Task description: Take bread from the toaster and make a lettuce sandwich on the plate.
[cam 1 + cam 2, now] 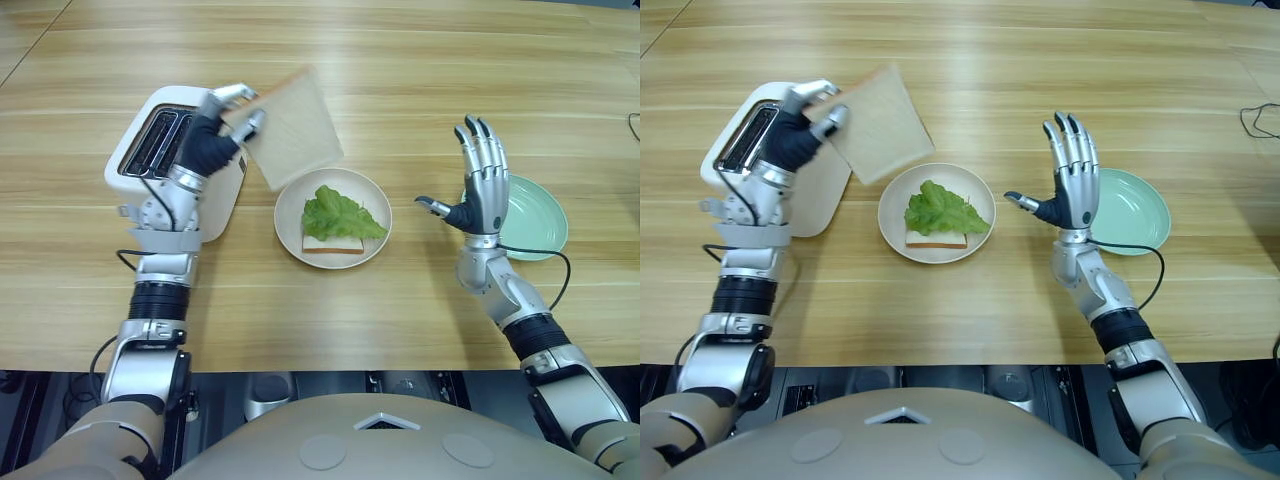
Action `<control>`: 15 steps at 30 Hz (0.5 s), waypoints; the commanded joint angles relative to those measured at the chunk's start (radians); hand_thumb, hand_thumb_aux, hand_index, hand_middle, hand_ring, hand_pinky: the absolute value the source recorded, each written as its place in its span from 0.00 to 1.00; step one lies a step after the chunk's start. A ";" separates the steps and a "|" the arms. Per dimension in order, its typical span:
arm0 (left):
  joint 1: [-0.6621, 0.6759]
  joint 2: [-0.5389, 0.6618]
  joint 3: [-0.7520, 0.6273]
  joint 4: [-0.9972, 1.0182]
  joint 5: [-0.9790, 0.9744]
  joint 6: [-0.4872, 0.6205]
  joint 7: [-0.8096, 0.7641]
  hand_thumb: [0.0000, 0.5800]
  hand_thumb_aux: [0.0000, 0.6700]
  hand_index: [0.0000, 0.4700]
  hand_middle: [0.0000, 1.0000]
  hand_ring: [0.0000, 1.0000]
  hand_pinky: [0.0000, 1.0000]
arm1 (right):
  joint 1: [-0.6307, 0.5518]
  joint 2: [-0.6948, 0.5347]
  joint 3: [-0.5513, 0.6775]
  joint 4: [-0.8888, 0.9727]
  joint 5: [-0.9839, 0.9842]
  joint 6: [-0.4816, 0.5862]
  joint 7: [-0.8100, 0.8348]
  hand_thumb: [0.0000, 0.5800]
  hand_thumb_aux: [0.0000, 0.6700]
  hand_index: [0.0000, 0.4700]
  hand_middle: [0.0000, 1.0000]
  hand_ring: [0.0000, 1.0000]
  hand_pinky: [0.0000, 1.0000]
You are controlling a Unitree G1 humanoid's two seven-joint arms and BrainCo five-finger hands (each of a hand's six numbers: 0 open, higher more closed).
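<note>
White bread slice [296, 125] in left robot hand [212, 140]

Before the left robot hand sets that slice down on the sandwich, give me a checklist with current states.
1. Top slice in grasp: left robot hand pinches the top slice at one corner. Ok.
2. Base ready: bottom slice lies on the plate with lettuce on top. Ok.
3. Slice lined up over the lettuce: it sits off toward the toaster, tilted. Not ok.
4. Right robot hand out of the way: open, raised beside the plate, near the green dish. Ok.
5. Corner grip firm enough for the drop: cannot tell.
</note>
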State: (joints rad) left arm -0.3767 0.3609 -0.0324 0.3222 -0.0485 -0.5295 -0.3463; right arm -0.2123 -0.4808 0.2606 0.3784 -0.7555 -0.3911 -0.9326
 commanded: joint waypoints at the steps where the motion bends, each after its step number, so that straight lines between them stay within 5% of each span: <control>1: -0.009 -0.023 -0.065 0.091 0.005 0.025 -0.106 1.00 1.00 0.98 1.00 1.00 1.00 | 0.022 -0.010 -0.045 -0.039 0.055 -0.046 0.058 0.00 0.00 0.00 0.00 0.00 0.00; 15: -0.167 -0.086 -0.109 0.477 0.025 -0.028 -0.274 1.00 1.00 0.98 1.00 1.00 1.00 | 0.097 0.040 0.105 -0.173 0.036 -0.266 0.398 0.00 0.00 0.00 0.00 0.00 0.00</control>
State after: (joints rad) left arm -0.5148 0.2810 -0.1413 0.7267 -0.0407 -0.5489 -0.6129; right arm -0.1314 -0.4473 0.3325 0.2404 -0.6849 -0.6425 -0.5813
